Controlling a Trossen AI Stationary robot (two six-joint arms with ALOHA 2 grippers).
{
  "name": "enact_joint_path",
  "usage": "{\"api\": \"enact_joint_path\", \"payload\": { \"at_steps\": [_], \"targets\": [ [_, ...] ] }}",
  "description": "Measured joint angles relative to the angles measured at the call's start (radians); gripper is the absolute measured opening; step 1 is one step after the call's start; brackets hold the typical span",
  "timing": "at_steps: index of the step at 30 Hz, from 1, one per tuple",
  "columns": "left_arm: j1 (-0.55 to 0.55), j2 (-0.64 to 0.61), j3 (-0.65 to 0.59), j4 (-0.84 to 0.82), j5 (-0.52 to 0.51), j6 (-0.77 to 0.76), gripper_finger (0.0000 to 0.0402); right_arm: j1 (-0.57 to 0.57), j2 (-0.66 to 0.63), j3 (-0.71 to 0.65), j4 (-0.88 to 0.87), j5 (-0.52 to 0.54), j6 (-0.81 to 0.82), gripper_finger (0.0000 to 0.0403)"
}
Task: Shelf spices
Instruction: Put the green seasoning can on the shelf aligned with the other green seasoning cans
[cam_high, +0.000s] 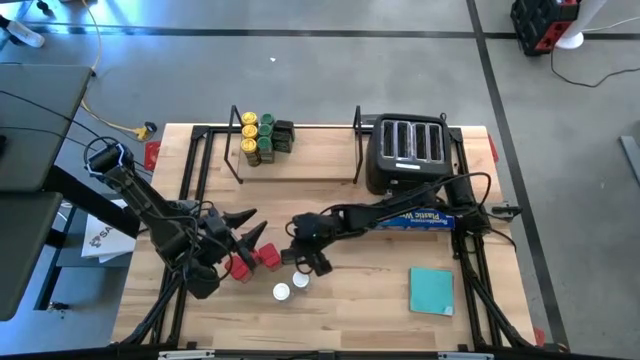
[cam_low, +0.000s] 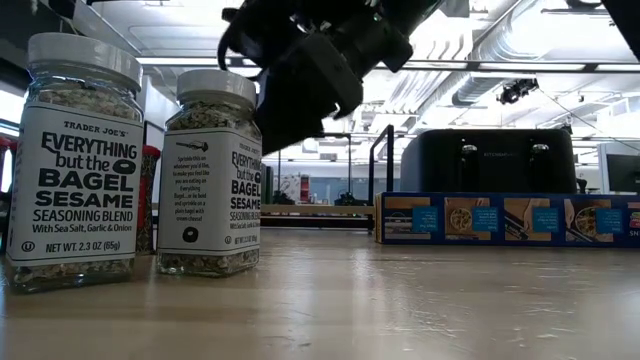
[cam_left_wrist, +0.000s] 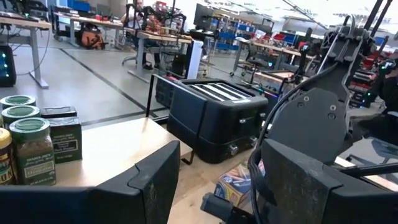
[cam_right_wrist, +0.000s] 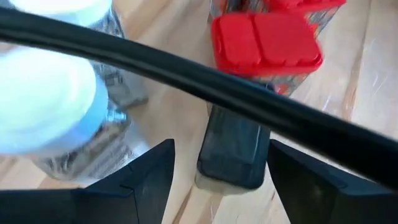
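Several spices with yellow and green lids (cam_high: 258, 137) stand at the left end of the shelf (cam_high: 300, 165) at the table's far side. On the near table stand three red tins (cam_high: 268, 256), two white-capped jars (cam_high: 291, 287) and a small black container (cam_right_wrist: 233, 149). My right gripper (cam_right_wrist: 217, 180) is open, slanting down, with one finger on either side of the black container and apart from it. In the high view it (cam_high: 310, 260) hides that container. My left gripper (cam_high: 248, 226) is open and holds nothing, left of the red tins.
A black toaster (cam_high: 410, 150) stands at the shelf's right end, with a long blue box (cam_high: 420, 218) in front of it. A flat teal square (cam_high: 432, 290) lies near right. A dark cable (cam_right_wrist: 249, 99) crosses the right wrist view.
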Motion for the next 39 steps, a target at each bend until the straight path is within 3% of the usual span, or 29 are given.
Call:
{"api": "enact_joint_path", "payload": {
  "at_steps": [4,12,25,31,39],
  "targets": [
    [0.000,0.000,0.000,0.000,0.001,0.003,0.0220,-0.008,0.000,0.000,0.008,0.000,0.013,0.0224],
    [0.000,0.000,0.000,-0.001,0.001,0.016,0.0220,-0.028,-0.001,0.000,0.013,0.000,0.069,0.0121],
    [0.000,0.000,0.000,-0.002,0.005,0.017,0.0220,-0.078,-0.052,0.028,-0.047,0.075,0.052,0.0121],
    [0.000,0.000,0.000,0.000,0.012,0.017,0.0220,-0.223,-0.123,0.083,-0.110,0.125,0.028,0.0121],
    [0.000,0.000,0.000,0.000,0.012,0.017,0.0220,-0.430,-0.080,0.138,-0.104,0.092,0.033,0.0121]
  ]
}}
